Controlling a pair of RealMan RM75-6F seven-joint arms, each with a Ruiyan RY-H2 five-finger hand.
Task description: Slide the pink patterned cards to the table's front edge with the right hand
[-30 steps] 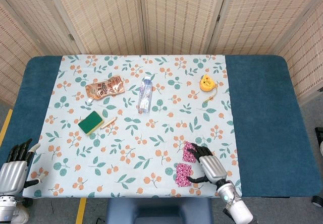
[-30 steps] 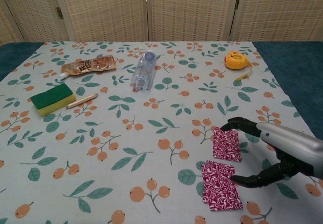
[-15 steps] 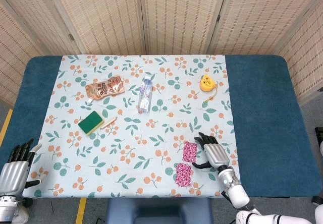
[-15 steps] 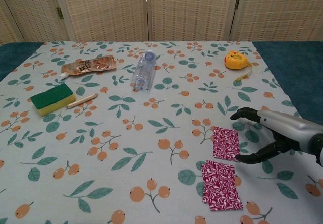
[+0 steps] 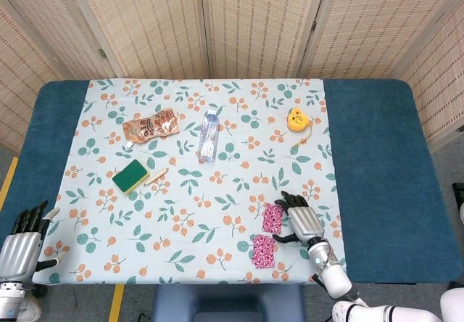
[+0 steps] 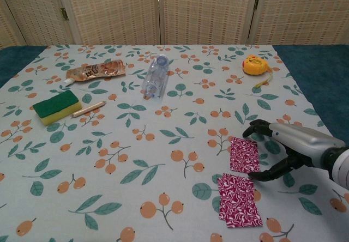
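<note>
Two pink cards lie flat on the tabletop (image 6: 163, 160) near its front right. The near card (image 6: 238, 199) sits close to the front edge; the far card (image 6: 244, 155) lies just behind it, apart from it, so it appears to be the one not yet delivered.

The right hand (image 6: 283, 144) is positioned just right of the far card, palm down, its fingers (image 6: 256, 127) spread and curved, holding nothing. The thumb tip reaches toward the card's lower right corner and the upper fingertips are near its top right corner; whether any tip touches the card cannot be told. The placement suits setting fingertips on the card to drag it forward.

The left hand (image 5: 22, 246) rests off the front left corner with fingers apart and empty, consistent with taking no part in this task.

Change since the earlier frames: a second ago the right hand straddled both cards, thumb beside the near card. It has since withdrawn to the right and rearward and now sits beside the far card alone. Both cards show no visible shift across the frames. The left hand is unmoved in the head view.

Bottle (image 6: 155, 76), sponge (image 6: 56, 107), pouch (image 6: 94, 70) and tape measure (image 6: 255, 65) are unmoved, well apart from the work.
</note>
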